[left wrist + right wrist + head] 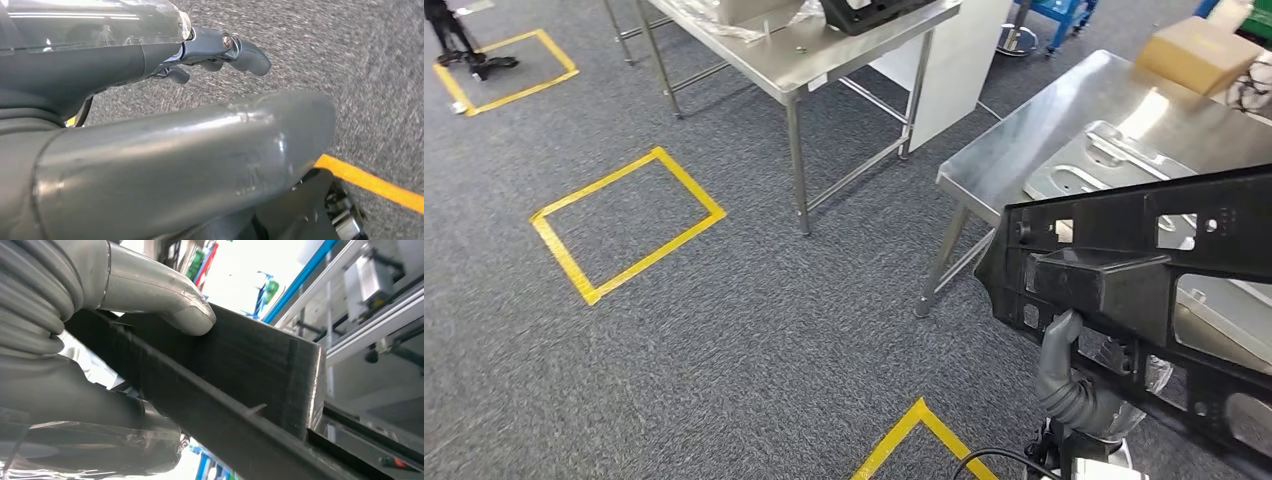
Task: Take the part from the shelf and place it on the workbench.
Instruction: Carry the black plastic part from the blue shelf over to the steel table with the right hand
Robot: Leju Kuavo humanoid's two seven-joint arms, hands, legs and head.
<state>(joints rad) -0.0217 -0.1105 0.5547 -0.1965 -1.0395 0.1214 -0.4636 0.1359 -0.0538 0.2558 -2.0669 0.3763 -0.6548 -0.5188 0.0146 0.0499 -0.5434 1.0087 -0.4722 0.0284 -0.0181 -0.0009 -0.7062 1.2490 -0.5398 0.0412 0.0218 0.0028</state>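
The part (pixel 1144 280), a long black plastic frame, sits gripped in my right hand (pixel 1074 385), thumb clamped on its near face, held high ahead of the hand to clear the steel workbench (pixel 1024 150) just beyond. My left hand (pixel 220 50) hangs low, fingers loosely apart, holding nothing.

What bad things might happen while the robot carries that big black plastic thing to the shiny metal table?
1. The long black plastic frame part is gripped near one end by the right hand, so most of it sticks out unsupported; it might tilt or slip.
2. The steel workbench already holds a grey stamped metal panel; the part could knock into it when set down.
3. A black cable loops out by the robot's right arm, which might cause a snag.
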